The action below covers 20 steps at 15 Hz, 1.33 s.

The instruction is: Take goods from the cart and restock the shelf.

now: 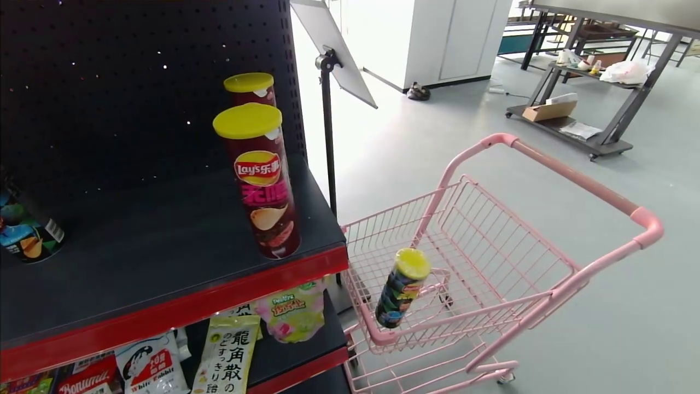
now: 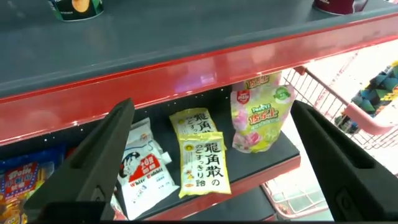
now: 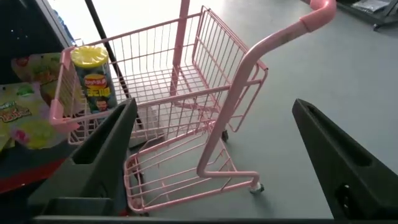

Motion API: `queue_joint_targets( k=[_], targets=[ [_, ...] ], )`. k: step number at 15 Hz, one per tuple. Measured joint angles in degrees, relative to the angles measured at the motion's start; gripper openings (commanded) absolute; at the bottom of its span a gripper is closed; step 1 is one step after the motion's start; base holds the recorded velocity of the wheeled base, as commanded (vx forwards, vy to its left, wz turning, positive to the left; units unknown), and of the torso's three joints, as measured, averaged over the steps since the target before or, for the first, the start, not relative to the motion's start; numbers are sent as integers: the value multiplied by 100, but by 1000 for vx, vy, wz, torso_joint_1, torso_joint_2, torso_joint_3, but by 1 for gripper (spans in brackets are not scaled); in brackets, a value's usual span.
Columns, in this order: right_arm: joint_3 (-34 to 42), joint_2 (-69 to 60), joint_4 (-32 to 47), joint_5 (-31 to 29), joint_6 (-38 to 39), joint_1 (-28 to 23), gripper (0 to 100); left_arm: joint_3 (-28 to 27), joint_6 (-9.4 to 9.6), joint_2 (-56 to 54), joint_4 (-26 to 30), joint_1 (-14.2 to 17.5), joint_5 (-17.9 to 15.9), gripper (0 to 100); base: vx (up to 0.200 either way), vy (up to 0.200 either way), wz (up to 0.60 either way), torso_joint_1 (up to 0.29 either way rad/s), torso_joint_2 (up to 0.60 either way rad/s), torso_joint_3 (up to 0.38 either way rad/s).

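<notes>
A pink wire cart (image 1: 569,176) stands right of the shelf (image 1: 136,246) and holds one dark, multicoloured chip can (image 1: 402,295) with a yellow lid, leaning at its near-left corner. Two dark red chip cans stand on the shelf's top board, one in front (image 1: 258,180) and one behind (image 1: 250,90). My left gripper (image 2: 211,168) is open and empty, facing the lower shelf's snack bags below the red edge (image 2: 186,68). My right gripper (image 3: 217,165) is open and empty, a short way from the cart (image 3: 273,43) and its can (image 3: 96,78).
A dark can (image 1: 24,235) stands at the top board's far left. Snack bags (image 2: 202,152) lie on the lower shelf, a green-pink one (image 1: 292,314) nearest the cart. A black stand with a tilted panel (image 1: 328,137) rises behind the shelf corner. Open grey floor lies right of the cart.
</notes>
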Motion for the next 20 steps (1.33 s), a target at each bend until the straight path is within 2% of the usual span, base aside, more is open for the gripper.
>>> queue_joint_targets(
  k=[5, 12, 20],
  targets=[
    [0, 0, -2, -2, 11, -2, 100, 0, -2, 0, -2, -2, 2, 100, 0, 0, 0, -120, 329, 209],
    [0, 0, 0, 0, 11, -2, 100, 0, 0, 0, -2, -2, 0, 100, 0, 0, 0, -170, 537, 368],
    [0, 0, 0, 0, 0, -2, 100, 0, 0, 0, 0, -2, 0, 100, 0, 0, 0, -106, 496, 387]
  ],
)
